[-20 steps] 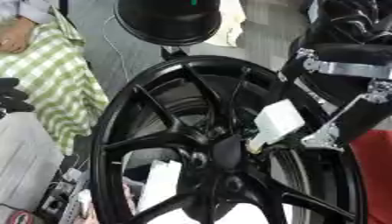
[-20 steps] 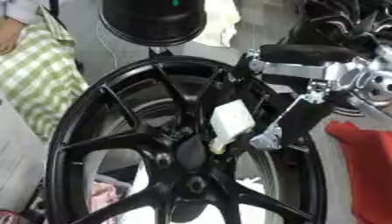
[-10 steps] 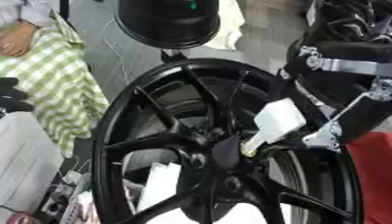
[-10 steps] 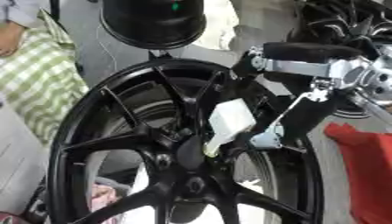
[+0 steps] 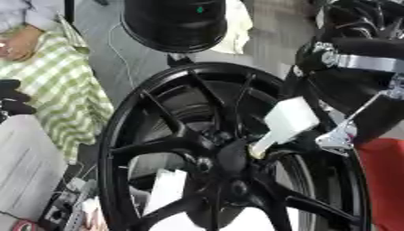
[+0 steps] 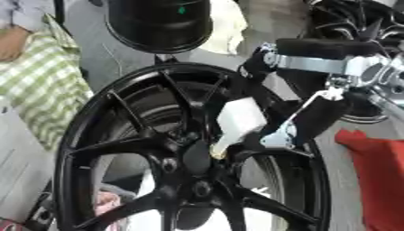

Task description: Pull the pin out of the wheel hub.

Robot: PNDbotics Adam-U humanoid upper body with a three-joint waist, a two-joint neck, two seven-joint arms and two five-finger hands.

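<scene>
Another black wheel rim (image 5: pixel 180 23) is seen beyond the top rim of the glossy black multi-spoke wheel hub (image 5: pixel 229 153). Behind the lower spokes white sheet-like material (image 5: pixel 168 189) is visible, and something pink (image 6: pixel 107 205) low at the hub's left; what they are cannot be told.

Right hand (image 6: pixel 276 131): black with silver links, brought in over the hub's upper right rim from the right. It is closed around the pale wedge-shaped pin (image 5: pixel 282 124); the wide white block end is held at the fingers, the narrow cream tip is pointed down-left.

Pin vs hand: the tip is at the hub's centre boss, just right of the spoke junction. Whether it is seated or just clear of the boss cannot be told.

A black left hand (image 5: pixel 11 97) is seen at the view's left edge, well left of the hub, next to green-and-white checked cloth (image 5: pixel 59 85). Its fingers cannot be made out.
</scene>
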